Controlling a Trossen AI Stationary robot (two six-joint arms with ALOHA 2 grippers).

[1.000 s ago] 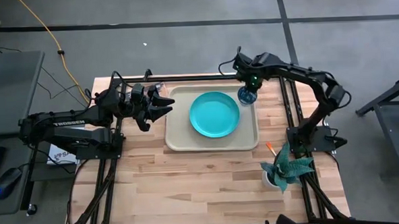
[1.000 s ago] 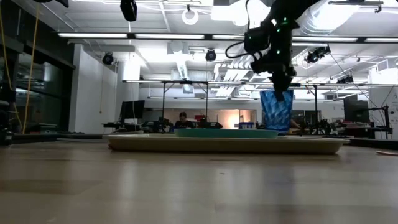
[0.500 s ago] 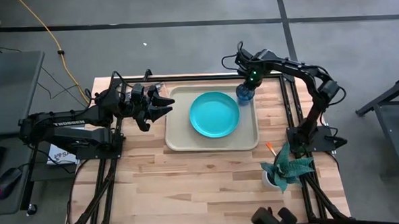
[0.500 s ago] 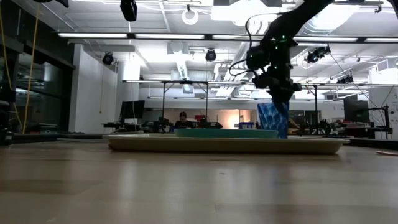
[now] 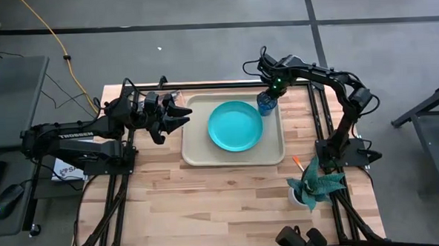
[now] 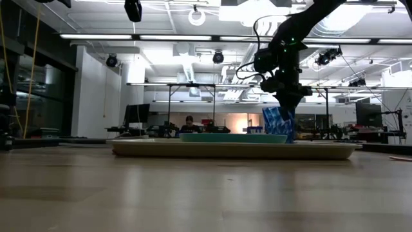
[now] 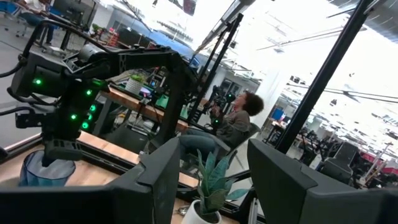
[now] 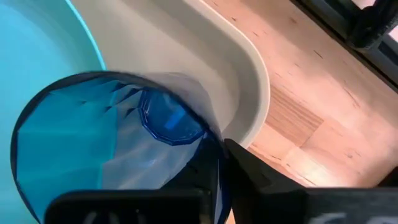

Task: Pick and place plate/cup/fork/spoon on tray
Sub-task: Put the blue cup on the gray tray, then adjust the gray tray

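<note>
The turquoise plate (image 5: 236, 126) lies flat in the beige tray (image 5: 199, 157). My right gripper (image 5: 272, 97) is shut on the dark-blue cup (image 5: 265, 102), which it holds low over the tray's far right corner, beside the plate. In the low view the cup (image 6: 278, 124) is tilted and its base is hidden behind the plate and the tray rim. My left gripper (image 5: 185, 115) is open and empty, above the table just left of the tray. The orange-handled spoon (image 5: 298, 164) lies on the table right of the tray. The fork is not seen. My right gripper holds the cup by its rim (image 8: 214, 163), with one finger inside the cup and one finger (image 8: 261, 180) outside its wall. The fingers come from above, pointing down. The cup hangs tilted below them; whether its base touches the tray I cannot tell.
A white pot with a teal-green plant (image 5: 313, 186) stands on the table near the right edge, next to the spoon. A booklet (image 5: 66, 170) lies under the left arm at the table's left edge. The near half of the wooden table (image 5: 223, 204) is bare except for the potted plant.
My right gripper has gone down and a little toward the table's left edge with the cup, from above the tray's far right rim to low over the tray's corner. The cup has tipped further and now sits lower behind the plate.
</note>
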